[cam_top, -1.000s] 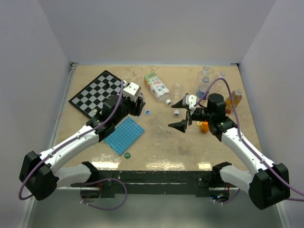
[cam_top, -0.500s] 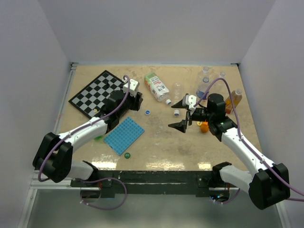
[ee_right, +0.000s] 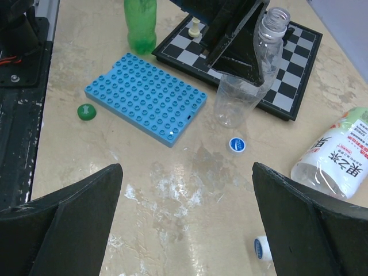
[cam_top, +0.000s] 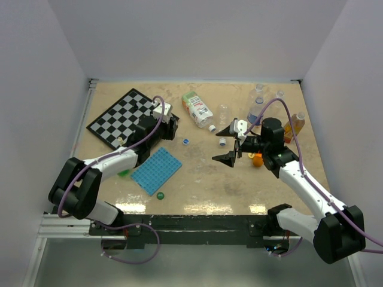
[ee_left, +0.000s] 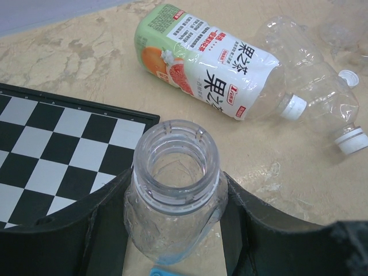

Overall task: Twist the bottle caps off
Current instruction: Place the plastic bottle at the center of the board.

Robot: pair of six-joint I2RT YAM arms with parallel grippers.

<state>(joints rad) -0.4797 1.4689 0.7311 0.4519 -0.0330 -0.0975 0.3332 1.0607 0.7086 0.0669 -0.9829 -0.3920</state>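
Blue bottle cap [ee_right: 237, 144]: loose on the table, lying flat just beside the base of the clear bottle. It is ahead of the right gripper, in line with the gap between its fingers, and untouched.
Green bottle cap [ee_right: 87, 111]: loose on the table near a corner of the blue studded plate [ee_right: 146, 98], well apart from both grippers.
Small white cap [ee_right: 261, 248]: fitted on the neck of the second clear bottle, close to one finger of the right gripper. They do not touch.
Left gripper [ee_left: 175, 227]: clamped on the clear bottle [ee_left: 175, 190], with one finger against each side below the neck. The bottle's mouth is open and faces the wrist camera.
Clear bottle, position: held at the edge of the chessboard [ee_left: 57, 144].
Right gripper [ee_right: 185, 172]: fingers spread wide, gripping nothing, above the bare table.
Labelled bottle [ee_left: 213, 69]: on its side beyond the left gripper, with a white screw cap [ee_left: 294, 106] seated on its neck.
Second clear bottle [ee_left: 325, 98]: on its side beside the labelled bottle, with a white fitted cap [ee_left: 352, 140] on its neck.
Green bottle [ee_right: 140, 23]: upright beside the chessboard, its top out of frame.
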